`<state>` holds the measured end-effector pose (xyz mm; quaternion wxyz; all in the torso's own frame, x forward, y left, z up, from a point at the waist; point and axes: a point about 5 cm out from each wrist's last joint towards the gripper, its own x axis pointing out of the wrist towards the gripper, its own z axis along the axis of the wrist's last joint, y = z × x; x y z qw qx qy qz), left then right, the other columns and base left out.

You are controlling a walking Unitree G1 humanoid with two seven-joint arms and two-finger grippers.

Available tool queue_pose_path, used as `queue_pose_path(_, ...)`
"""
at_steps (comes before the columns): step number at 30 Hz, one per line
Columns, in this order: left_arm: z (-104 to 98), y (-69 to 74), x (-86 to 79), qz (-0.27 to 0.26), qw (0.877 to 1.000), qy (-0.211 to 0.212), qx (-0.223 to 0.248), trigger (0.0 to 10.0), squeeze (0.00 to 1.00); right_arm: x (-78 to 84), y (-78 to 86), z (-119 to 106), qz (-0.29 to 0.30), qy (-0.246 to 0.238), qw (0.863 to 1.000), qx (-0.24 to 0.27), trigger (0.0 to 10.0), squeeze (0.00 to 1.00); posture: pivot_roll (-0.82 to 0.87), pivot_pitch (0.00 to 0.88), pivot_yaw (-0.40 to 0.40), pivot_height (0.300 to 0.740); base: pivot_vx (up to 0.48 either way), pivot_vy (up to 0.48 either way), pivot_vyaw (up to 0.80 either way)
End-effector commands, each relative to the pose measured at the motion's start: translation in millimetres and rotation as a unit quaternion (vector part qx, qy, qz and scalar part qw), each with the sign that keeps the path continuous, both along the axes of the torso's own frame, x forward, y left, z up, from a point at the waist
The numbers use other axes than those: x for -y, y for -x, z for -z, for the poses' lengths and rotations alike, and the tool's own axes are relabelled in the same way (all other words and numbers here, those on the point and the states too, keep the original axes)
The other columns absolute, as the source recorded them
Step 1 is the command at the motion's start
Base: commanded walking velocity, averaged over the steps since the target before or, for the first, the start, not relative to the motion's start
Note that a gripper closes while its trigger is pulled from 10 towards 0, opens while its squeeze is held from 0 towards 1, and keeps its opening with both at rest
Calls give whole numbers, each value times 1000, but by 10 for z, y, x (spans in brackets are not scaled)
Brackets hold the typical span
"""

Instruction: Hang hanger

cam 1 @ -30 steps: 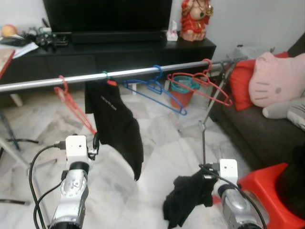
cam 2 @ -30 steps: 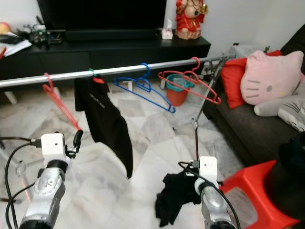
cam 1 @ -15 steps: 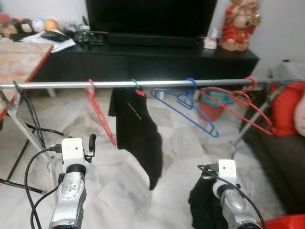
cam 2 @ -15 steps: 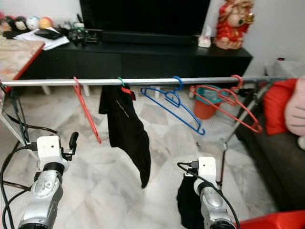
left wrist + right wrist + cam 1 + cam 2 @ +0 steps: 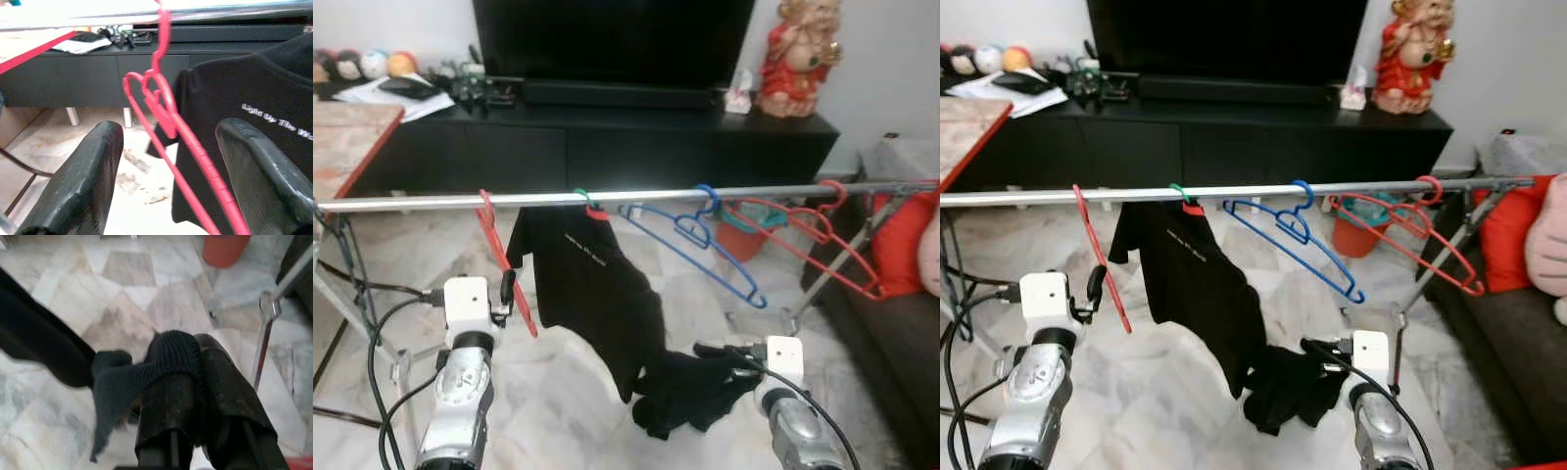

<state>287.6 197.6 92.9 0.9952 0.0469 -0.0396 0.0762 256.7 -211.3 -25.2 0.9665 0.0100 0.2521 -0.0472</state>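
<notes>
Hangers line our steel rail [image 5: 431,204], the largest item, smooth and round. A black cotton shirt [image 5: 592,284] hangs at its middle on a green hanger. The red hanger [image 5: 166,127], thin ribbed plastic, hangs between our left gripper's [image 5: 166,161] spread fingers, untouched. Our right gripper [image 5: 195,396] is pressed together on a black knit cloth [image 5: 127,377]. We judge the left should pinch the hanger's neck squarely.

Even, soft indoor daylight; slight blur throughout, wrist views soft up close.
</notes>
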Motion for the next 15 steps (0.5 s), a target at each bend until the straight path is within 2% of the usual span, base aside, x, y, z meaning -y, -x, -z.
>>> queue_pose_path(1,-28,-3,90,16,1000,-2,3,10000,0,106,85,50,19,3,1000,-17,10000,0,-2,0,-78,740,0,0,0)
queue_pose_path(10,-99,-66,44,-5,1000,-10,0,10000,0,98,99,64,20,-2,1000,-21,10000,0,2,0,-80,740,0,0,0)
queue_pose_path(13,-87,-97,75,11,1000,-6,-11,10000,0,96,102,69,20,-2,1000,-23,10000,0,2,0,-80,740,0,0,0)
queue_pose_path(14,-58,-112,145,43,999,-2,-21,10000,0,94,102,70,21,-2,999,-24,10000,0,9,0,-74,740,0,0,0)
queue_pose_path(15,-58,-112,145,43,999,-2,-21,10000,0,94,102,70,21,-2,999,-24,10000,0,9,0,-74,740,0,0,0)
